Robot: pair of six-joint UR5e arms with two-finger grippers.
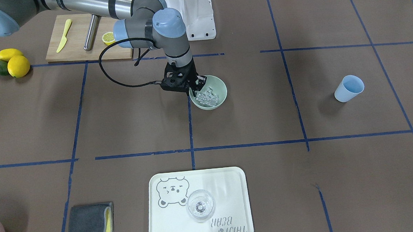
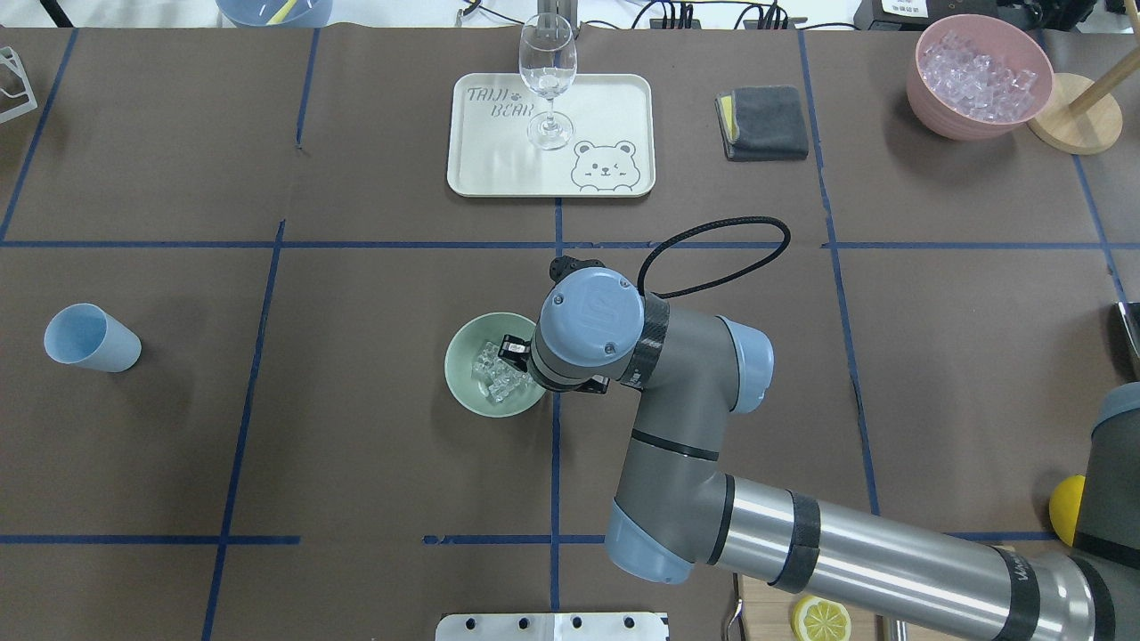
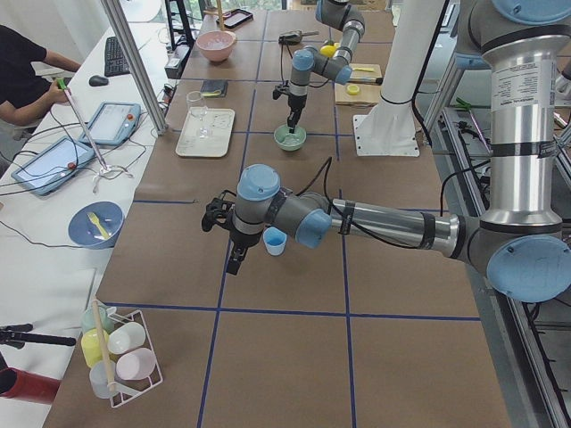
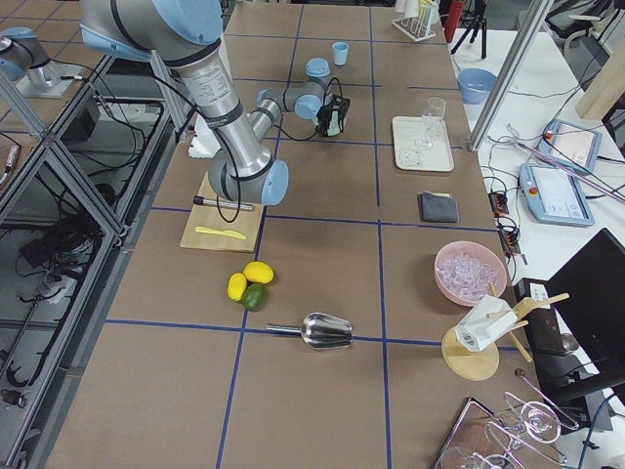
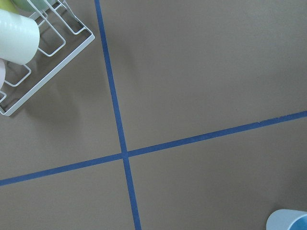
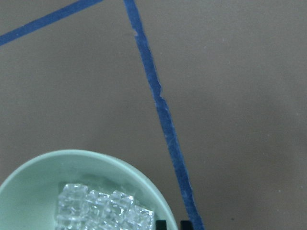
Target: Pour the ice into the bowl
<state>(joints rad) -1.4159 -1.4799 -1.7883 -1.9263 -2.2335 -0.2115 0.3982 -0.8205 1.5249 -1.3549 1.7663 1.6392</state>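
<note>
At the bowl [image 1: 214, 81] rim — right tool [image 1: 197, 88], ice [image 1: 208, 95] inside.

In the overhead view, you have open table [image 2: 356, 427] left of and below the bowl [image 2: 459, 374]. The right gripper [image 2: 511, 352] and its arm [image 2: 677, 418] cover the bowl's right rim. The tray [image 2: 499, 160] and glass [image 2: 547, 67] stand well above, the blue cup [image 2: 89, 338] far left.
</note>
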